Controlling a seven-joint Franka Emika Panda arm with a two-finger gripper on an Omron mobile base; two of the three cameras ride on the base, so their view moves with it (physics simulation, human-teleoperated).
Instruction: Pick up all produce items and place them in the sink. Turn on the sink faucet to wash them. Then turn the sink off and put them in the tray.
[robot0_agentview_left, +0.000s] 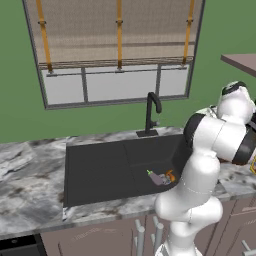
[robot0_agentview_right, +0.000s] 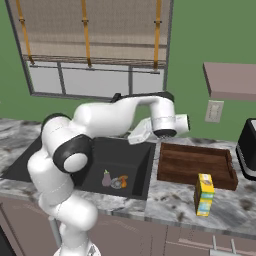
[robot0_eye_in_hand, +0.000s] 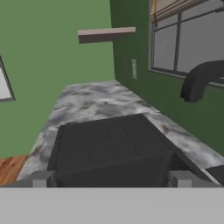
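Both produce items lie on the floor of the black sink (robot0_agentview_left: 95, 170) near its right end: the dull purple one with a green tip (robot0_agentview_left: 157, 178) and the orange one (robot0_agentview_left: 171, 176). From the right they show as the purple piece (robot0_agentview_right: 106, 178) and the orange piece (robot0_agentview_right: 123, 181) either side of the steel drain (robot0_agentview_right: 116, 184). The black faucet (robot0_agentview_left: 152, 113) stands behind the basin. My gripper (robot0_agentview_right: 135, 136) hangs above the sink's (robot0_agentview_right: 135, 165) rear right part, open and holding nothing. In the hand view its fingertips (robot0_eye_in_hand: 41, 178) stand wide apart over the basin (robot0_eye_in_hand: 109, 144), with the faucet spout (robot0_eye_in_hand: 201, 81) at right. The brown wooden tray (robot0_agentview_right: 196, 165) sits right of the sink.
A yellow carton (robot0_agentview_right: 204, 194) stands on the marble counter (robot0_agentview_right: 170, 200) in front of the tray. A dark appliance (robot0_agentview_right: 247, 150) is at the far right. A window with blinds (robot0_agentview_left: 117, 55) runs behind the faucet, and a wall shelf (robot0_agentview_right: 230, 80) hangs above the tray.
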